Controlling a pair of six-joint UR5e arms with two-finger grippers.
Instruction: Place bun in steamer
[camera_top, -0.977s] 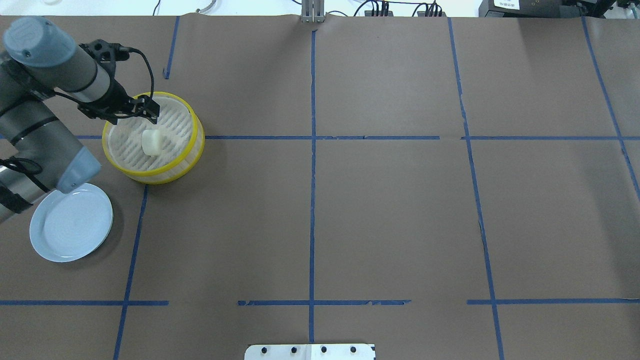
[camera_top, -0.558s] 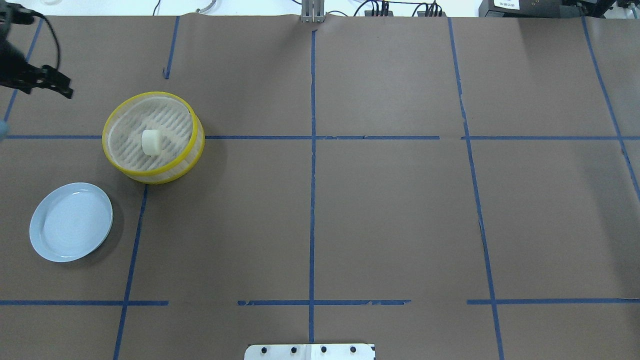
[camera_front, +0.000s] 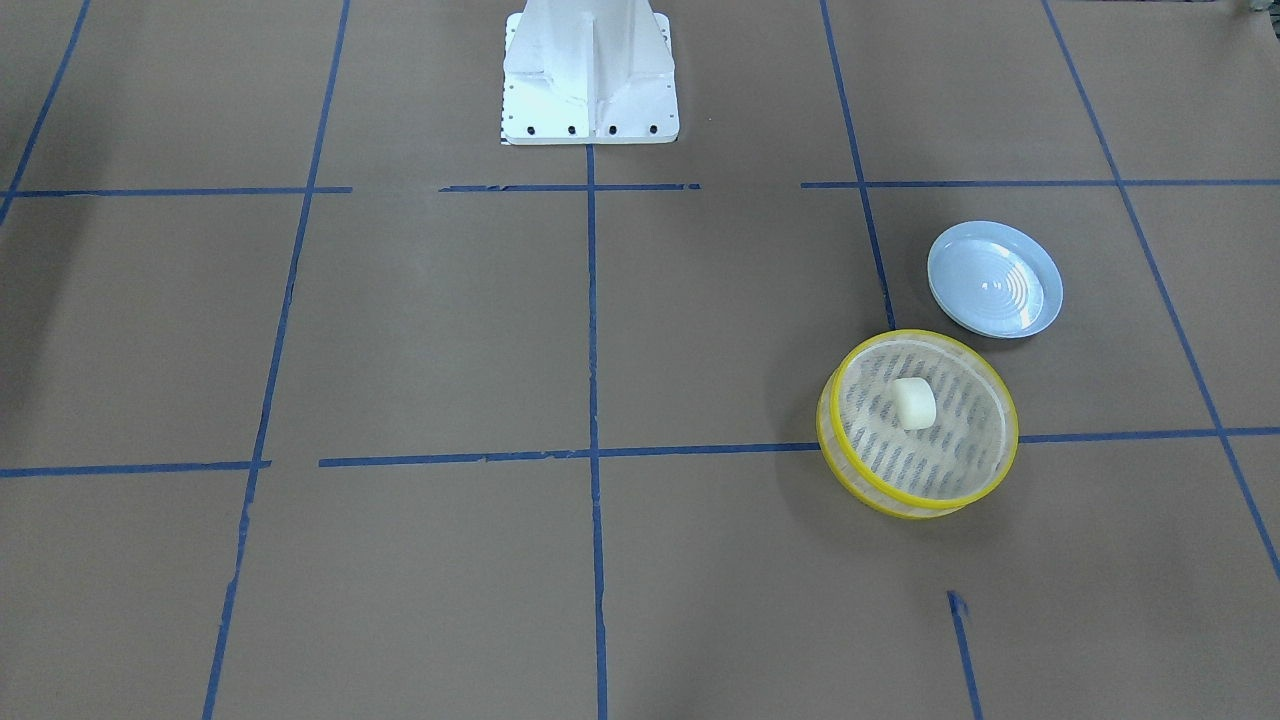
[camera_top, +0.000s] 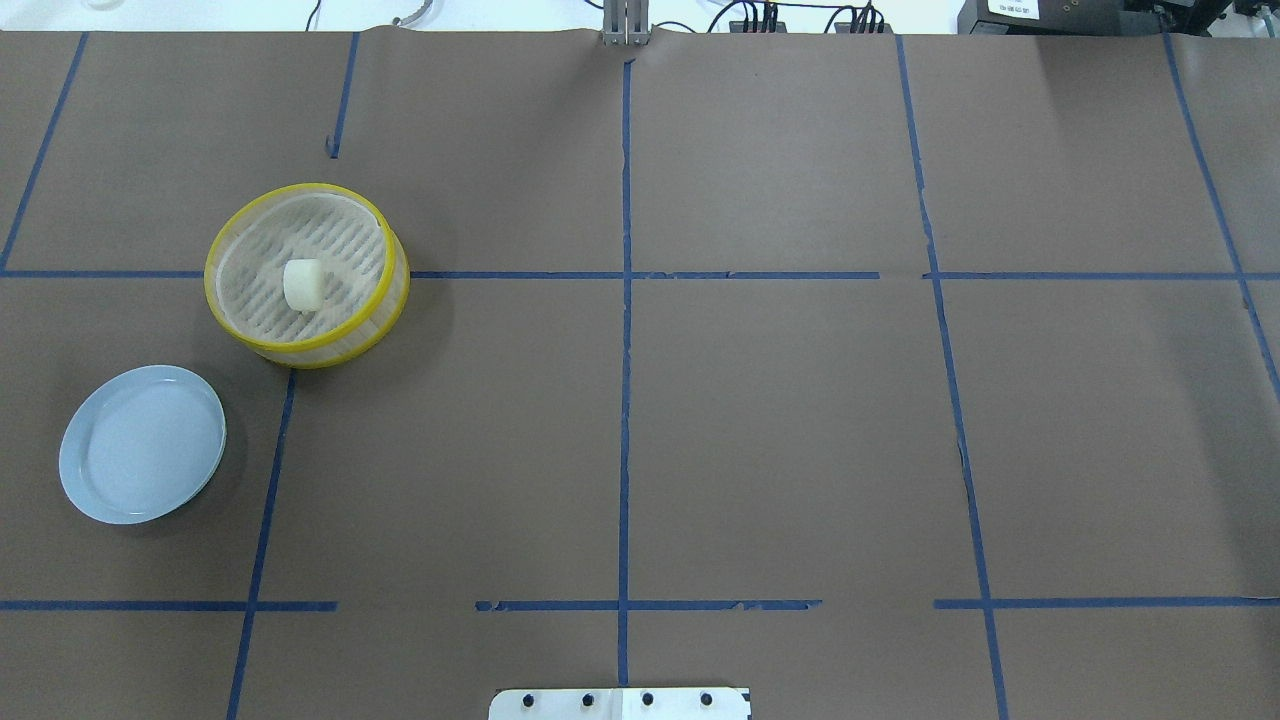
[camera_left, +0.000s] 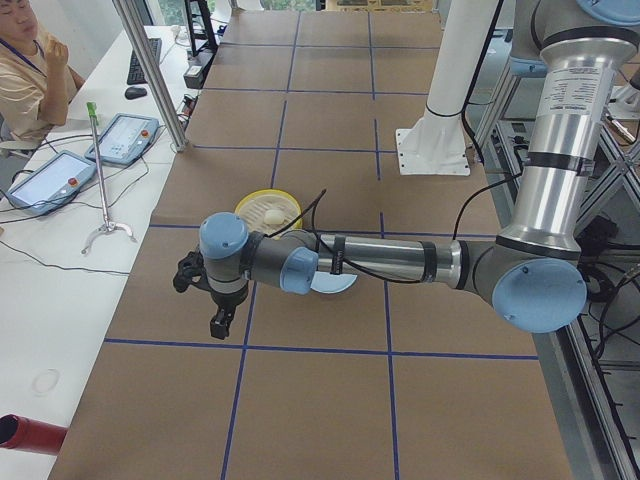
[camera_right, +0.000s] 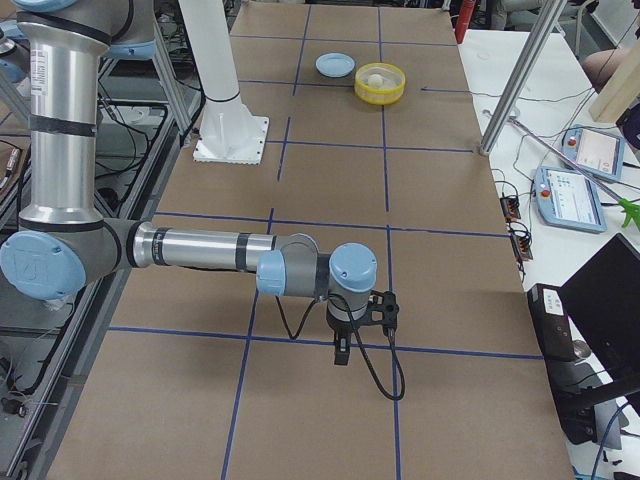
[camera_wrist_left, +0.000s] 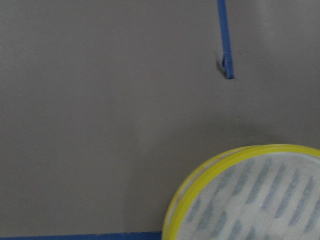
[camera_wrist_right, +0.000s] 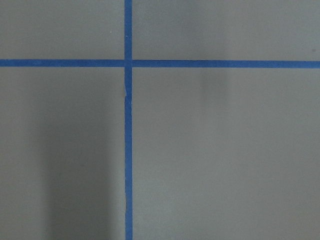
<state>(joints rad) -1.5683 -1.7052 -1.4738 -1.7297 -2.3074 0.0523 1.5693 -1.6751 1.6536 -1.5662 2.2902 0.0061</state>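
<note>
Brown paper covers the table (camera_top: 780, 420), crossed by blue tape lines (camera_top: 624, 400). Seen from overhead, the steamer (camera_top: 300, 352) sits out toward 10 o'clock from the table's middle, and the bun (camera_top: 302, 284) lies on its slatted floor near the centre, with nothing touching it. At 7 o'clock from the steamer is a pale blue plate (camera_top: 142, 443), near but apart. The left gripper (camera_left: 222, 322) hangs fingers-down over the table's left end, clear of the steamer. The right gripper (camera_right: 342, 352) hangs over the opposite end. Both grippers' fingers are apart.
</note>
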